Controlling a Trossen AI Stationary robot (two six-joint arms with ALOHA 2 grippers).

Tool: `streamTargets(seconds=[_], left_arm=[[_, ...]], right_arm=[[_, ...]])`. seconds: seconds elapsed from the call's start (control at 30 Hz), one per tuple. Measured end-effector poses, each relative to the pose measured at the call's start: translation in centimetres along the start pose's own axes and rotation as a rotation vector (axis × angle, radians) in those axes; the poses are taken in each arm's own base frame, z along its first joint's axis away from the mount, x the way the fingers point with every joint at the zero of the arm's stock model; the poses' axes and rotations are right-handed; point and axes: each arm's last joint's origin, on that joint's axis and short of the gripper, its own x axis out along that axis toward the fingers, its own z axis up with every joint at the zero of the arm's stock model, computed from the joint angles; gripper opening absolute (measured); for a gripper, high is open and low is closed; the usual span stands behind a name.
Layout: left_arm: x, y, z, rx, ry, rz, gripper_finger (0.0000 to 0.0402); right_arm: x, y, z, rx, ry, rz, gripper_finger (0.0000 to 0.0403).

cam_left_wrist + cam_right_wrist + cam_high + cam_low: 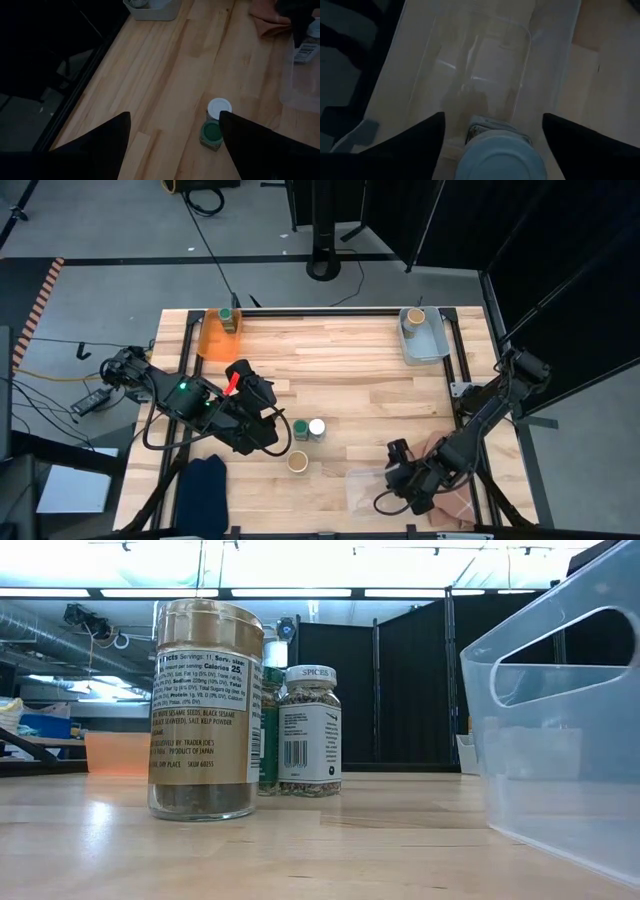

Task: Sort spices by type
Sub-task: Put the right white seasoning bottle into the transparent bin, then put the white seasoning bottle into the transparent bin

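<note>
A green-lidded jar (300,429), a white-lidded jar (317,427) and a tan-lidded jar (297,461) stand upright on the table's middle. They also show in the low view: tan (205,710), green (270,710), white (308,730). My left gripper (270,425) is open just left of the green jar (211,132) and white jar (219,107). My right gripper (385,478) is open over the clear bin (362,488), its fingers on either side of another white-lidded jar (500,160) standing in the bin. A green-lidded jar (229,313) stands in the orange bin, a tan-lidded jar (415,315) in the grey bin. My right gripper stands open around the white-lidded jar's lid (500,160), coming from above. The jar stands upright on the bin's floor. Whether a finger touches the lid I cannot tell.
The orange bin (212,335) is at the far left and the grey bin (425,338) at the far right. A dark blue cloth (205,485) lies at the near left. A peach cloth (450,490) lies under my right arm. The clear bin's wall (560,720) fills the low view's right.
</note>
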Motion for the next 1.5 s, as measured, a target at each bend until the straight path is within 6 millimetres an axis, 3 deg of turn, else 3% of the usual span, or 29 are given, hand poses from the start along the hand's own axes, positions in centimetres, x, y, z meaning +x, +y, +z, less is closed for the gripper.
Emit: streamTargets(seconds=[0.2,0.5,0.7,1.07,1.5], left_arm=[[0.0,0.0,0.0,0.001,0.0,0.0,0.031],[0.0,0.0,0.0,0.001,0.001,0.0,0.031],[0.0,0.0,0.0,0.001,0.002,0.0,0.031],[0.0,0.0,0.0,0.001,0.003,-0.002,0.031],[0.0,0.0,-0.1,0.006,0.006,0.002,0.031]], right_arm=[[-0.2,-0.7,0.6,0.011,0.003,-0.002,0.035],[-2.3,-2.0,3.5,-0.02,-0.032,-0.011,0.0349],[-3.4,-4.7,5.6,-0.043,-0.088,-0.116,0.0338],[-3.3,-10.9,8.5,0.083,-0.252,-0.204,0.033],[-3.4,-13.7,11.0,0.086,-0.474,-0.264,0.0351]])
